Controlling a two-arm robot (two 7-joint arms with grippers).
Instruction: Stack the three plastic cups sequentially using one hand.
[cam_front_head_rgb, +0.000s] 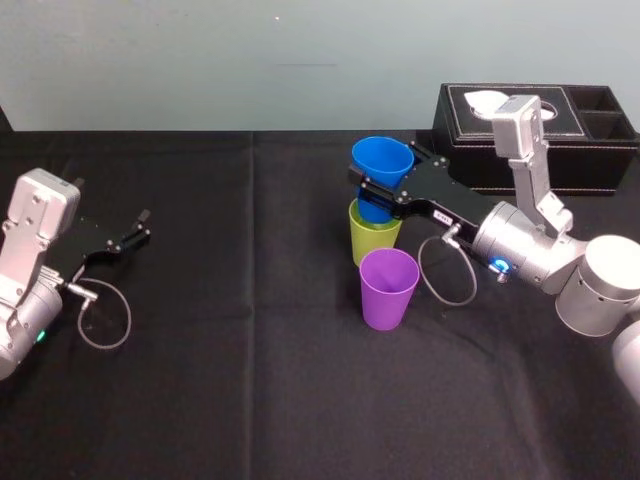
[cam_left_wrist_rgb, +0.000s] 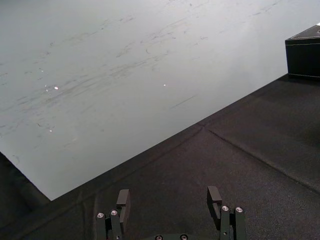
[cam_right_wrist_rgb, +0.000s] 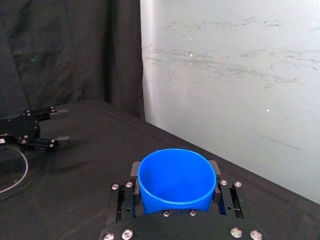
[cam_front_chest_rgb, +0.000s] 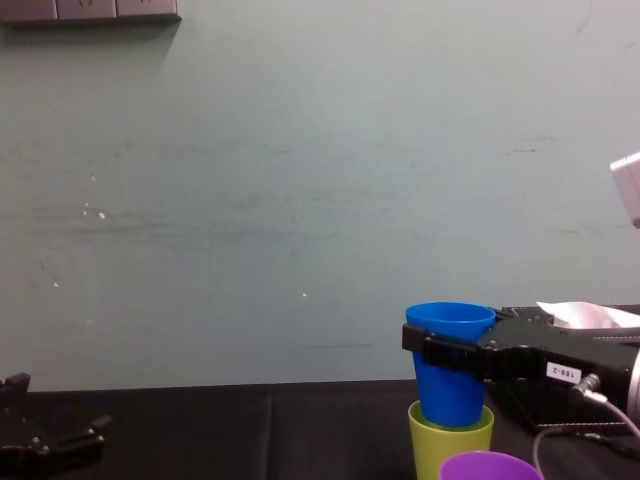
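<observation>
My right gripper (cam_front_head_rgb: 386, 182) is shut on the blue cup (cam_front_head_rgb: 382, 160), one finger on each outer side of its body just under the rim. The cup is upright in the right wrist view, where the blue cup (cam_right_wrist_rgb: 176, 181) sits between the fingers (cam_right_wrist_rgb: 135, 171). In the chest view the blue cup (cam_front_chest_rgb: 450, 365) has its base just inside the mouth of the lime-yellow cup (cam_front_chest_rgb: 450, 442). The lime-yellow cup (cam_front_head_rgb: 372, 236) stands on the black cloth, with the purple cup (cam_front_head_rgb: 388, 288) upright just in front of it. My left gripper (cam_front_head_rgb: 140, 230) rests open at the far left.
A black tissue box (cam_front_head_rgb: 560, 135) stands at the back right, behind my right arm. A grey cable loop (cam_front_head_rgb: 447, 272) hangs beside the purple cup. The left gripper (cam_left_wrist_rgb: 169, 200) hovers over bare black cloth, far from the cups. A pale wall closes the table's far edge.
</observation>
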